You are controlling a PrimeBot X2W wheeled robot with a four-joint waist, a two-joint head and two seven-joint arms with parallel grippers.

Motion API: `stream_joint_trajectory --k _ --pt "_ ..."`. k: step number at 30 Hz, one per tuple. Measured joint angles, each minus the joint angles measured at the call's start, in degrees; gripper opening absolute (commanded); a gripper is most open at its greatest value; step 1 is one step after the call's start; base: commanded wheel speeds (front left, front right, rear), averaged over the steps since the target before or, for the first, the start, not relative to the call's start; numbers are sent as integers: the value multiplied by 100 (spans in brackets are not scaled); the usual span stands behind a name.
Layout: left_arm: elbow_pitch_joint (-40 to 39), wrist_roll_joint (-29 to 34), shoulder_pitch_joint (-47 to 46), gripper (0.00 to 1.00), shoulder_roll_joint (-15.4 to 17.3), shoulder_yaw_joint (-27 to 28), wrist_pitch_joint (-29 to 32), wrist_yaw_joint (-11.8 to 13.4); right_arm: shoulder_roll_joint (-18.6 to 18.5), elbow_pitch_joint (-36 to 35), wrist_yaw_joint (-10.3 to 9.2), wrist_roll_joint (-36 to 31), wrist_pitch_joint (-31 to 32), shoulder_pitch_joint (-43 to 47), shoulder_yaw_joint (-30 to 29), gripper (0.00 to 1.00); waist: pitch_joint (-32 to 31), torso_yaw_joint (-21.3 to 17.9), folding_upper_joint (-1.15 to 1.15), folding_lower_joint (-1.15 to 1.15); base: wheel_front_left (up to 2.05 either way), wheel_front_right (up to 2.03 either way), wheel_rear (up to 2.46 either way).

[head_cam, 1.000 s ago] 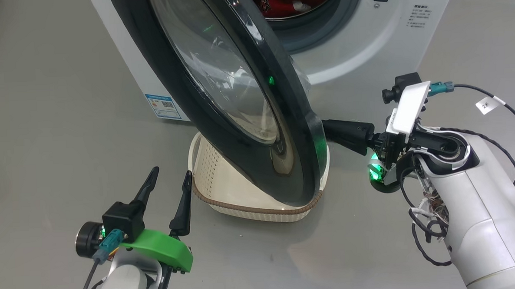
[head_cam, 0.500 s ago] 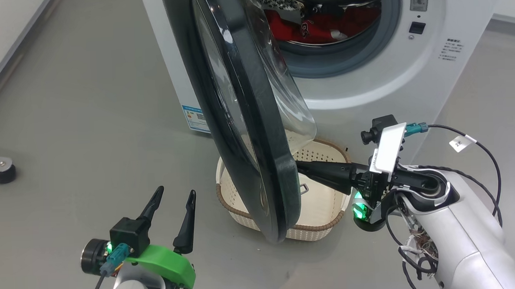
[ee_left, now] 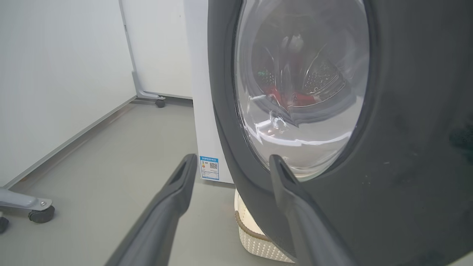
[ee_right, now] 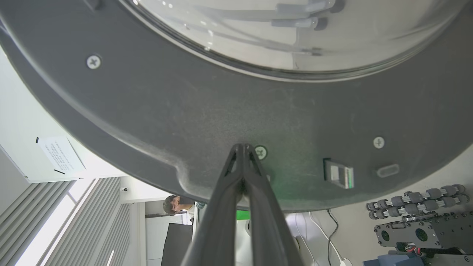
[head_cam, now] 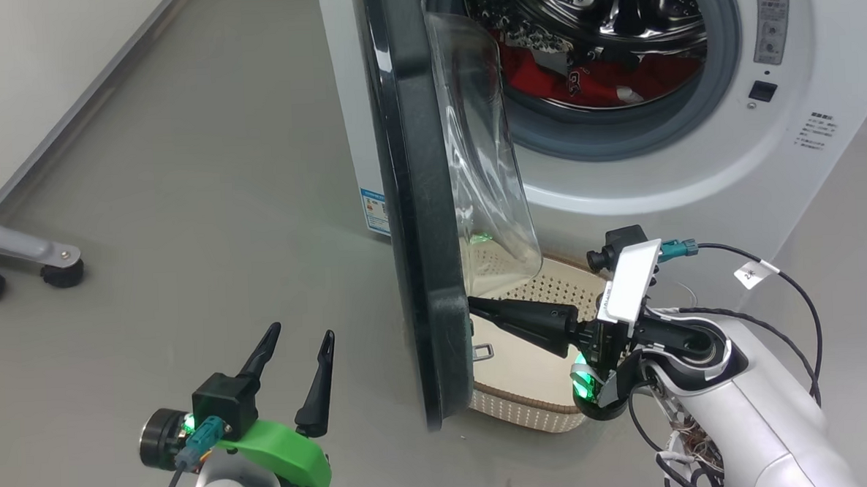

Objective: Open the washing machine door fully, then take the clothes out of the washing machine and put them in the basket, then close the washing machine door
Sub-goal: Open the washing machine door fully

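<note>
The washing machine door (head_cam: 417,200) stands swung out from the white washing machine (head_cam: 657,175), edge-on in the head view, its glass bowl facing the drum. Red clothes (head_cam: 587,83) lie in the steel drum. The cream basket (head_cam: 536,415) sits on the floor under the door. My right gripper (head_cam: 473,305) is shut, its tips pressed against the door's inner dark ring (ee_right: 184,111); the right wrist view shows the right gripper (ee_right: 242,147) beside a screw. My left gripper (head_cam: 300,332) hangs open left of the door with nothing in it. The left wrist view has the left gripper (ee_left: 232,159) before the door's outer face (ee_left: 388,166).
A grey wheeled stand leg (head_cam: 39,257) rests on the floor at the far left, next to the white wall. Open grey floor lies left of the machine. Behind the door, the right wrist view shows a person (ee_right: 177,203) far off and a roller rack (ee_right: 417,218).
The head camera has shifted. The door has swung further out from the opening, from slanted to edge-on, with my shut right gripper against its inner side. The left gripper stays open.
</note>
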Motion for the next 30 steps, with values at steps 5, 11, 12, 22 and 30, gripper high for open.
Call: stream_joint_trajectory --k 5,11,12,22,30 --pt "-15 0 29 100 12 -2 30 0 0 -51 0 74 -214 32 176 0 -72 185 0 0 0 0 0" --pt "-71 -3 73 100 57 57 42 2 4 -129 0 130 -450 34 378 0 -123 339 0 0 0 0 0" --pt "-77 -3 92 100 71 70 42 4 11 -137 0 130 -497 34 403 0 -130 346 0 0 0 0 0" --pt "-180 -56 148 100 112 143 42 15 20 -297 0 234 -936 116 411 0 -111 294 0 0 0 0 0" --pt "-220 -89 159 100 127 202 42 44 31 -463 0 259 -1477 452 135 100 -127 224 0 0 0 0 0"
